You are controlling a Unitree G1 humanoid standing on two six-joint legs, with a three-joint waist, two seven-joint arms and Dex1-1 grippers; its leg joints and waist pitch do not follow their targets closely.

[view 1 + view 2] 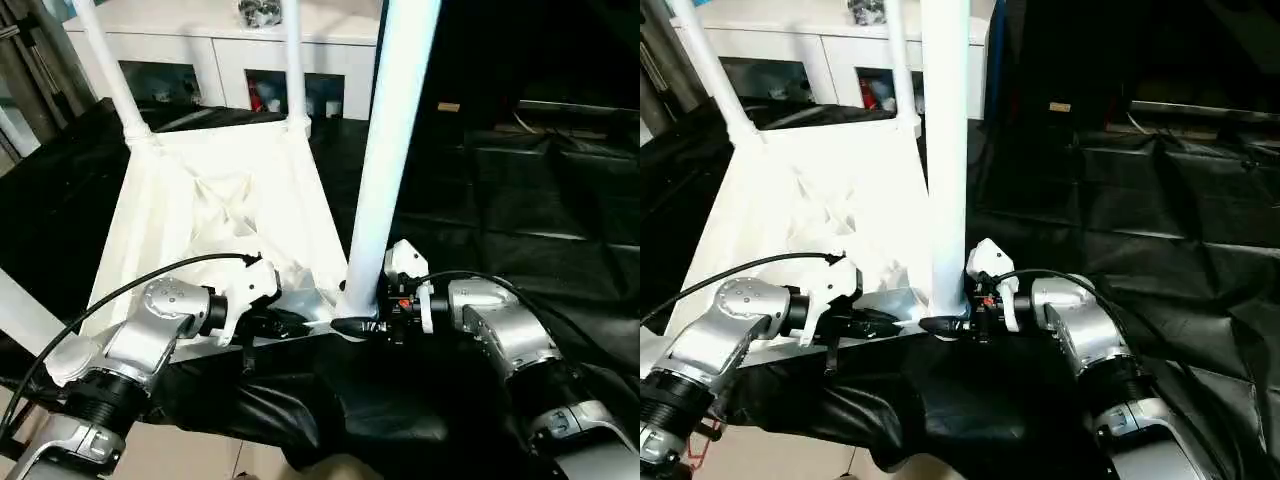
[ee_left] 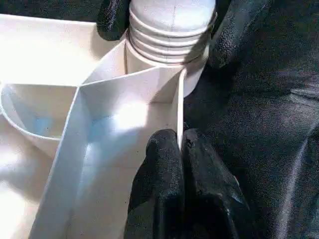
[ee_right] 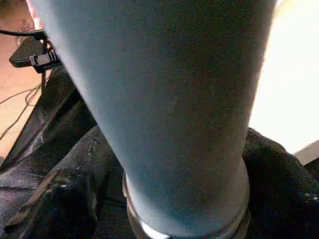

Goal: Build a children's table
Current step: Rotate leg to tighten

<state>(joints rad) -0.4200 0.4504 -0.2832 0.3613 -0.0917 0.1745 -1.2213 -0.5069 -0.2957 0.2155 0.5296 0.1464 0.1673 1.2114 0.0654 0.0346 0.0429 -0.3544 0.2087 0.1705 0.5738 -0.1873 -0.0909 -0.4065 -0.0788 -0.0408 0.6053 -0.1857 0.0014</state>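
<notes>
Around the near leg (image 1: 385, 150), right jaws straddle; left pinch tabletop (image 1: 215, 205) rim.

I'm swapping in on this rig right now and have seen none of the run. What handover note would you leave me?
Left end effector: shut on the near rim of the upside-down white plastic rectangular tabletop, close by the corner socket.
Right end effector: fingers either side of the base of the near white tubular leg; a firm grip can't be confirmed.
Done: two far legs stand in their sockets.
In progress: the near leg's threads still show above its socket.
Left: seat it. A fourth leg shows at the left edge; check it.
</notes>
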